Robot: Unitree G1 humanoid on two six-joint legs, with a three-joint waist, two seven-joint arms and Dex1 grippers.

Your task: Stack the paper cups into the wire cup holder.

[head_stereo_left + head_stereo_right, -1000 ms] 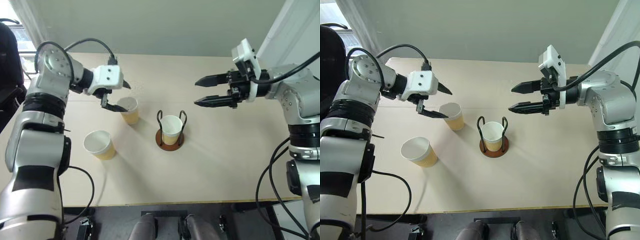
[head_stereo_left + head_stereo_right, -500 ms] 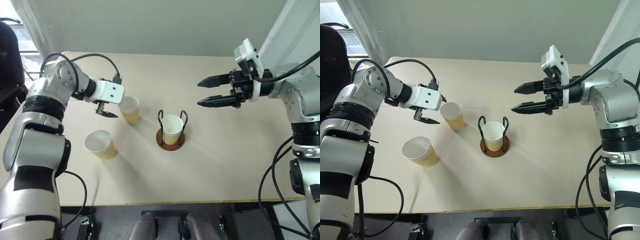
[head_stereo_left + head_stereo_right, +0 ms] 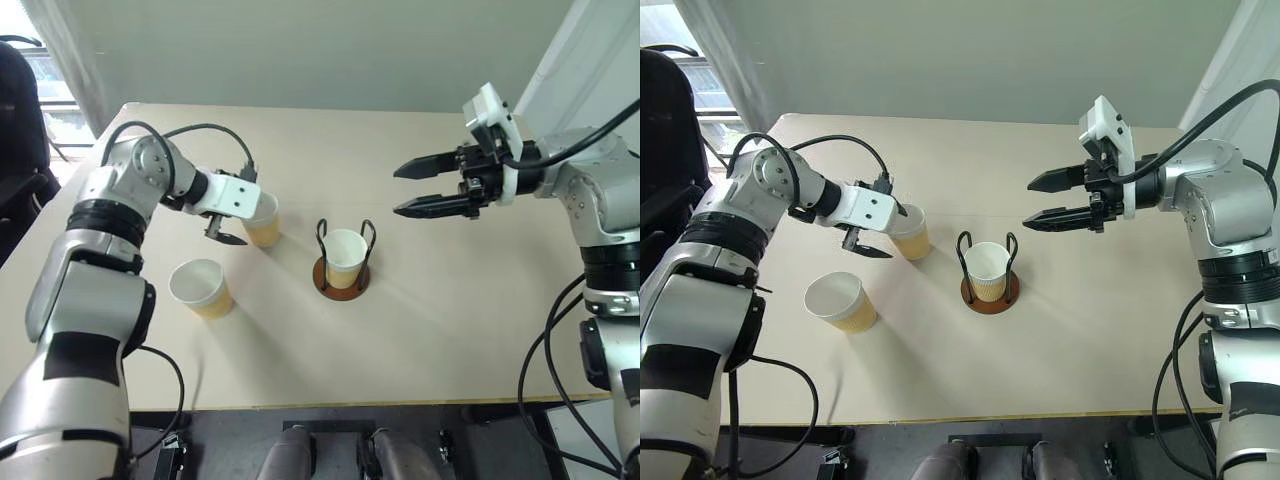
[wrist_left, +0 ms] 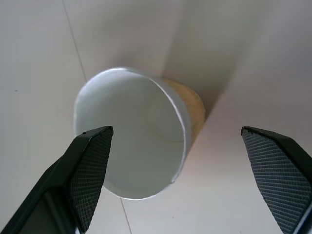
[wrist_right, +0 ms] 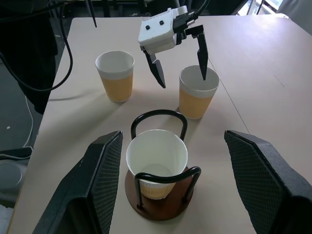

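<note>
The left gripper (image 3: pixel 876 232) has dropped over the last second, jaws spread wide astride the rim of a paper cup (image 3: pixel 908 233) (one finger looks to dip inside it). That cup stands at ten o'clock from the wire cup holder (image 3: pixel 989 288), which already carries one cup (image 3: pixel 986 268). A third cup (image 3: pixel 839 303) waits at eight o'clock. The right gripper (image 3: pixel 1045 199) hovers open, holding nothing. A pickup looks imminent.

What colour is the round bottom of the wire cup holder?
Reddish-brown. The wire cup holder has that disc base under black wire loops, clearest in the right wrist view.
</note>
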